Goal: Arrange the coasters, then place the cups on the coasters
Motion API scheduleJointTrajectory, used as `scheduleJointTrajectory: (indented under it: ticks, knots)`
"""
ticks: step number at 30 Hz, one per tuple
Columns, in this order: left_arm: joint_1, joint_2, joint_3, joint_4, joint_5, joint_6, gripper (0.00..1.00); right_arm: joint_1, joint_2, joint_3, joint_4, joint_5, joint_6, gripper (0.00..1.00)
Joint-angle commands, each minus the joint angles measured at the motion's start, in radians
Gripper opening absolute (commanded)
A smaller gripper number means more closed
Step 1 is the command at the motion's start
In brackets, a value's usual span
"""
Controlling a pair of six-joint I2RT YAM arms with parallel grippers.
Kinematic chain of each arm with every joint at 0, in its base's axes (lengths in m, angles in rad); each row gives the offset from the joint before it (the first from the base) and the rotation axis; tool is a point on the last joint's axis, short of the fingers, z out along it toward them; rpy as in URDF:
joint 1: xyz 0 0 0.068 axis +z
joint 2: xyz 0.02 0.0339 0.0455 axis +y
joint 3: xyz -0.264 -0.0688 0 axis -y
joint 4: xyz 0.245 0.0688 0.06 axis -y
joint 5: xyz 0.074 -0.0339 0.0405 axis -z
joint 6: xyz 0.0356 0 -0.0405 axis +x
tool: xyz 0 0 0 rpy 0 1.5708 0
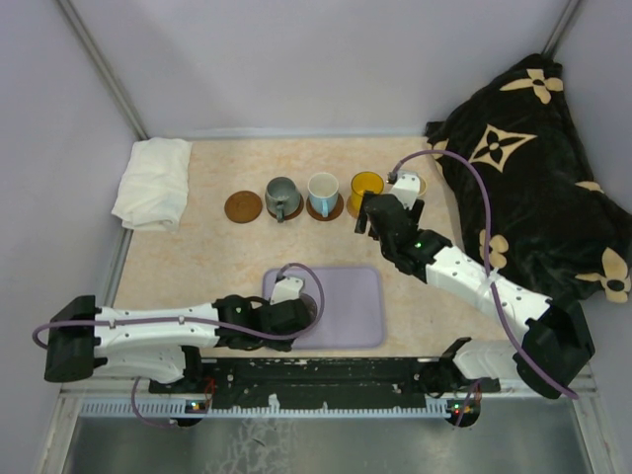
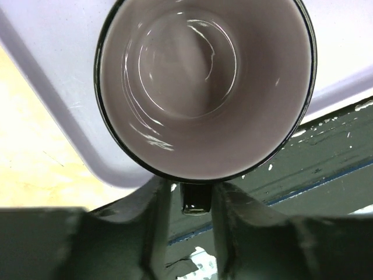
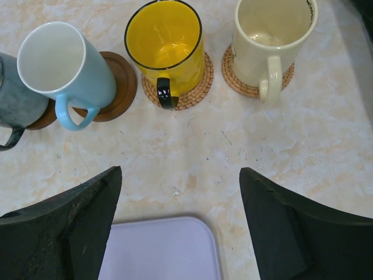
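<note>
A mauve cup (image 2: pixel 204 87) with a dark rim stands on the left part of the lavender tray (image 1: pixel 346 306). My left gripper (image 2: pixel 195 192) straddles its dark handle (image 2: pixel 195 198); the right finger is against it and a thin gap shows on the left. In the back row, an empty dark coaster (image 1: pixel 243 206) lies left of the grey-green cup (image 1: pixel 281 197), the white and blue cup (image 3: pixel 64 64), the yellow cup (image 3: pixel 166 44) and the cream cup (image 3: pixel 271 29). Each of these stands on a coaster. My right gripper (image 3: pixel 180 175) hangs open and empty just in front of them.
A folded white cloth (image 1: pixel 153 183) lies at the back left. A black blanket with tan flowers (image 1: pixel 533 168) fills the right side. Walls close the back and sides. The black rail (image 1: pixel 326 380) runs along the near edge beside the tray.
</note>
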Motion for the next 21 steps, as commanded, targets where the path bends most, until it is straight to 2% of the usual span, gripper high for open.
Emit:
scheduleJointTrajectory:
  ticks: [1,9,15,21]
  knots:
    - [-0.006,0.012,-0.003,0.019,-0.024,0.005,0.31,-0.012,-0.027,0.004,0.024,0.009,0.012,0.82]
    - [-0.006,-0.011,0.001,-0.006,-0.055,-0.021,0.01,-0.013,-0.028,-0.005,0.025,0.000,0.022,0.82]
    - [-0.006,-0.076,0.075,-0.103,-0.201,-0.049,0.00,-0.012,-0.023,-0.016,0.025,0.003,0.018,0.81]
    - [-0.007,-0.103,0.179,-0.210,-0.418,-0.040,0.00,-0.013,-0.037,-0.060,0.022,0.043,0.017,0.80]
